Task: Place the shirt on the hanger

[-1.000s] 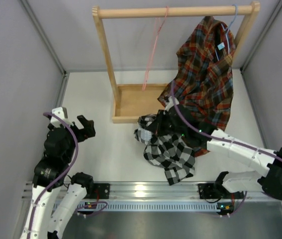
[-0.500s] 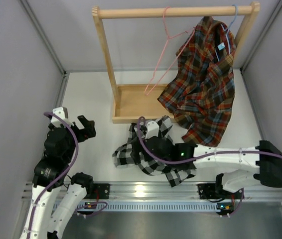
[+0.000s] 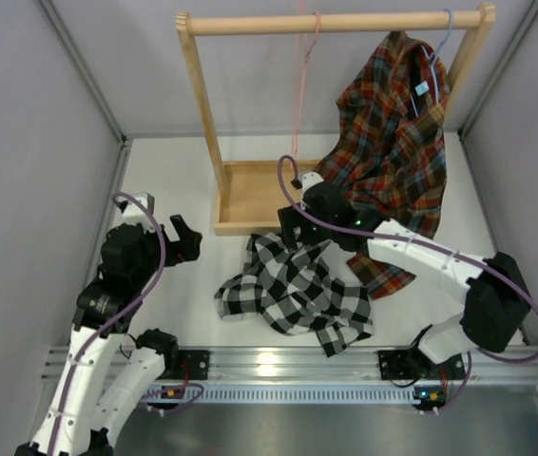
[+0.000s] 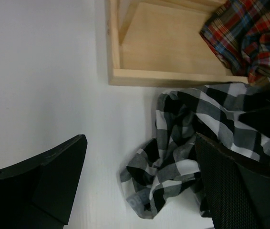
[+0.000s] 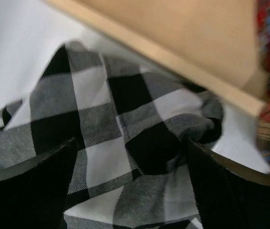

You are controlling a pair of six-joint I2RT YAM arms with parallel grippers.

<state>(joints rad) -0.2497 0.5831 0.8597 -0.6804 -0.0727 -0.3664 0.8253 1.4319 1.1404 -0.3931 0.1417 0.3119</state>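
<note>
1. Left gripper [image 4: 140, 143]: fingers spread wide; the black-and-white checked shirt [image 3: 297, 294] lies on the table to its right.
2. Right gripper [image 5: 131, 143]: fingers apart, directly over the crumpled shirt's far edge, just beside the wooden rack base [image 3: 250, 195].
3. Pink hanger [image 3: 301, 85]: hooked on the rail [image 3: 331, 21], above and beyond the right gripper.

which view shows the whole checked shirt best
Top external: the shirt shows whole, crumpled on the table in front of the wooden rack. The left wrist view catches only part of it. The right wrist view is a blurry close-up of a few checks.
</note>
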